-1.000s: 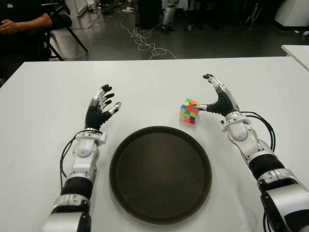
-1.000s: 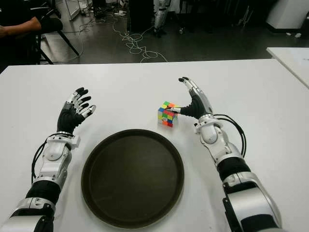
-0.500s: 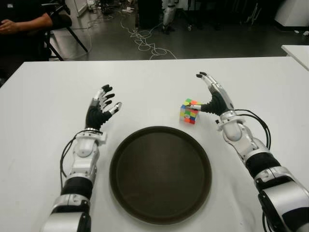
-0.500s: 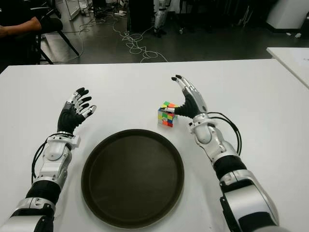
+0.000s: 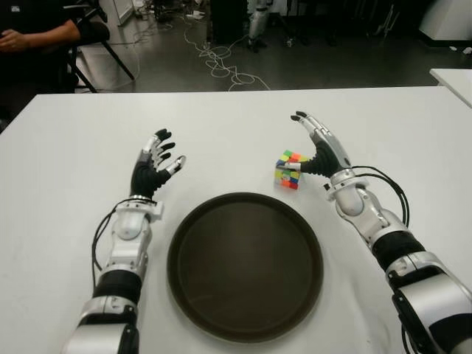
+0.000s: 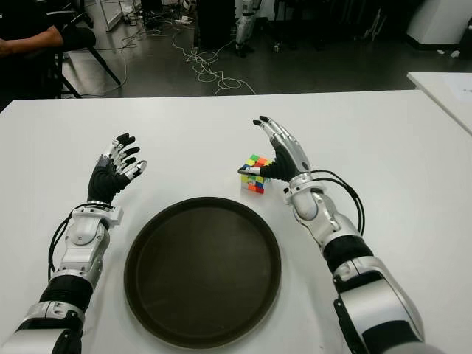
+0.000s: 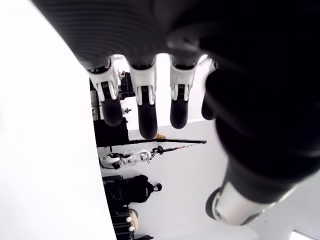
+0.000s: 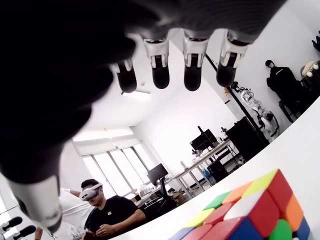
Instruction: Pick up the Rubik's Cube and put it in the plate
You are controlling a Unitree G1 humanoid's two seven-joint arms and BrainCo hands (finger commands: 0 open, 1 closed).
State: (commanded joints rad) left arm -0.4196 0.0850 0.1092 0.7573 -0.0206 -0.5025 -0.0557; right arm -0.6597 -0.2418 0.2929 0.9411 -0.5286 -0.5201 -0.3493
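Right hand closing in on the cube, grasp not made yet.

Over on the left, the left hand [image 5: 153,171] is raised beside the plate [image 5: 245,265], fingers spread and holding nothing. The dark round plate sits mid-counter [image 5: 66,184], bare. Just beyond its far right rim sits the Rubik's Cube [image 5: 290,169] on the counter, and here is the right hand [image 5: 322,151] right beside it, thumb at the cube's near side, the other fingers [image 8: 193,70] extended wide above it, gripping nothing. The cube looks light, rigid and smooth-faced, so a pinch across two opposite flat faces, not the corners, should serve best.
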